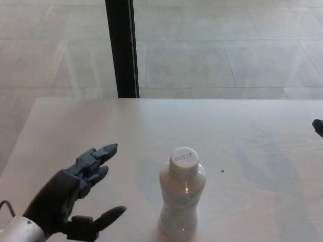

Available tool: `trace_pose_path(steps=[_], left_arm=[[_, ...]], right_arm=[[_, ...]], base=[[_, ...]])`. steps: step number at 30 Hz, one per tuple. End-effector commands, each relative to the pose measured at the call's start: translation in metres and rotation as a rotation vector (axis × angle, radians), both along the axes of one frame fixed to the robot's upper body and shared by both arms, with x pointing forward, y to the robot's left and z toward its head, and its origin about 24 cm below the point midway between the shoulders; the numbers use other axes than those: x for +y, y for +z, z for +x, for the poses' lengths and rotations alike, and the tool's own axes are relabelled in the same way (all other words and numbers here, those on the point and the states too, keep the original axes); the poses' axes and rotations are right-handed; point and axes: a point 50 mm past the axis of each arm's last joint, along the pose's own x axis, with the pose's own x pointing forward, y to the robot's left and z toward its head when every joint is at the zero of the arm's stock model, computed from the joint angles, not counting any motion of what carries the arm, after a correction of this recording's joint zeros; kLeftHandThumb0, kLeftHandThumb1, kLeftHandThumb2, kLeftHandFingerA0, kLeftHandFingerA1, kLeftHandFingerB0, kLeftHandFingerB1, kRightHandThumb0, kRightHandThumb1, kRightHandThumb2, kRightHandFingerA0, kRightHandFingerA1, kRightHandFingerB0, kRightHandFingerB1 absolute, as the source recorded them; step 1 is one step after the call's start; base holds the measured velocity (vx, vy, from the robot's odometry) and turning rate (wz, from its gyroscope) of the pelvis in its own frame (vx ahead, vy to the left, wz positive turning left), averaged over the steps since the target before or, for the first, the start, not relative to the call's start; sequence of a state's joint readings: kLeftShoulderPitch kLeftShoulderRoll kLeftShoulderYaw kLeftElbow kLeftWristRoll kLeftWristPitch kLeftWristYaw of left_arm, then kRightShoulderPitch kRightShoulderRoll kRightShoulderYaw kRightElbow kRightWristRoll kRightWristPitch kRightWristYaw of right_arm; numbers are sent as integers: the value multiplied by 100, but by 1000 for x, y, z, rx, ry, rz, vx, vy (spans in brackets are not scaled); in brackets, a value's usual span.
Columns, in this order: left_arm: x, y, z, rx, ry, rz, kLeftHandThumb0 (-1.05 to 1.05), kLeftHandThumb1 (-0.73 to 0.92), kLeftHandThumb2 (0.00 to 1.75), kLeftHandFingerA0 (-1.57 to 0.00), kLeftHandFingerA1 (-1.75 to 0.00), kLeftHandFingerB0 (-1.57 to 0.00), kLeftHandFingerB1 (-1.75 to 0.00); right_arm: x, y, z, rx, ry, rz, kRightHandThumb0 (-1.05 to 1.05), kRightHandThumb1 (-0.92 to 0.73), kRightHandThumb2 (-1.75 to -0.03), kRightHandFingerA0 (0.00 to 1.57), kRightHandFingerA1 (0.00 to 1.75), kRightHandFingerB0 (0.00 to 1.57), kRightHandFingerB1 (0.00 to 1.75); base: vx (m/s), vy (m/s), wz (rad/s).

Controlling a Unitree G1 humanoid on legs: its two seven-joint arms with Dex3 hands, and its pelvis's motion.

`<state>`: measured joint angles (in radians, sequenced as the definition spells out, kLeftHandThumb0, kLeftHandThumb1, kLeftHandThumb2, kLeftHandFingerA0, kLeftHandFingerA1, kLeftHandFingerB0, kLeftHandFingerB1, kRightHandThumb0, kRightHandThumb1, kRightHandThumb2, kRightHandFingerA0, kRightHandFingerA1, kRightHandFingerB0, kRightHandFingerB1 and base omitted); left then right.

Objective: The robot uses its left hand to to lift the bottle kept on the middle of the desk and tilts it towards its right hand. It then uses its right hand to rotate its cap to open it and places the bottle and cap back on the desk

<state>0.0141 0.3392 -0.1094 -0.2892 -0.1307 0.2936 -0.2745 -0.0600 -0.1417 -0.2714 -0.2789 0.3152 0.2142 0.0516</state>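
Note:
A clear plastic bottle [180, 201] stands upright on the white desk [227, 131], near its front middle, with a white cap [183, 158] screwed on top. My left hand [75, 194] hovers over the desk to the left of the bottle, open, its fingers spread and pointing toward it, a clear gap between them and the bottle. Only a small black tip of my right hand [318, 126] shows at the right edge of the picture; its fingers are out of frame.
A black vertical post [121, 48] rises behind the desk's far edge at left of centre. Pale tiled floor [227, 50] lies beyond. A tiny dark speck [222, 171] marks the desk right of the bottle.

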Motion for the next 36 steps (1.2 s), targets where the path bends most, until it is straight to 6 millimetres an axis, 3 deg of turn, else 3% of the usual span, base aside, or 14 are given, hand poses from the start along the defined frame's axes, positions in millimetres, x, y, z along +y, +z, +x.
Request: trace_pose_path(steps=[1,5,12,13,14,19,22,26,27,28,30,31,33,36], left_arm=[[-6,-6,1,-23,6,34,-83,42,74,0,-17,0,-19],[-14,-9,2,-13,6,53,-89,48,93,0,-27,0,-15],[-17,-17,-2,2,-14,160,-89,61,63,0,0,0,-14],[-17,-19,-3,7,-13,163,-96,51,95,0,-25,0,-8],[-17,-21,-4,17,-13,171,-100,53,96,0,-21,0,-3],[-16,-27,-8,44,-6,203,-101,54,96,0,-20,0,0],[-17,-31,-10,56,-5,197,-101,54,96,0,-20,0,0],[-20,-35,-10,62,4,198,-100,53,96,0,-20,0,0],[-20,-36,-10,61,7,197,-101,54,96,0,-20,0,0],[-23,-36,-8,61,18,183,-92,61,59,0,0,0,0],[-27,-37,-7,47,26,178,-91,61,59,0,0,0,0],[-27,-37,-6,43,28,177,-90,53,75,0,0,0,0],[-29,-37,-5,37,36,168,-90,62,60,0,0,0,0],[-36,-37,-3,44,65,125,-102,55,98,0,-18,0,0]], right_arm=[[2,-3,1,17,-15,4,-69,-62,-98,31,63,16,45],[5,-4,2,17,-5,22,-68,-78,-64,34,61,24,31],[5,-5,2,18,-7,23,-68,-78,-64,34,62,23,32],[5,-6,2,16,-7,24,-68,-79,-64,34,63,23,31],[5,-6,2,13,-7,26,-69,-62,-98,33,65,17,46],[7,-7,3,13,-6,29,-72,-63,-98,34,65,17,45],[8,-7,3,12,-12,35,-69,-77,-64,37,64,24,30],[8,-8,4,13,-8,33,-68,-78,-65,35,63,23,31],[9,-8,4,15,-7,32,-70,-62,-98,34,65,15,44],[10,-8,4,18,-8,36,-69,-61,-97,34,65,17,45],[10,-8,4,21,-7,35,-68,-78,-65,35,62,24,31],[11,-8,4,21,-7,35,-69,-62,-99,33,65,15,45],[12,-9,4,21,-4,34,-71,-63,-98,33,65,17,45],[14,-9,4,23,-1,35,-72,-63,-98,34,65,18,46]], base=[[0,0,0],[0,0,0],[0,0,0],[0,0,0],[0,0,0],[0,0,0],[0,0,0],[0,0,0],[0,0,0],[0,0,0],[0,0,0],[0,0,0],[0,0,0],[0,0,0]])
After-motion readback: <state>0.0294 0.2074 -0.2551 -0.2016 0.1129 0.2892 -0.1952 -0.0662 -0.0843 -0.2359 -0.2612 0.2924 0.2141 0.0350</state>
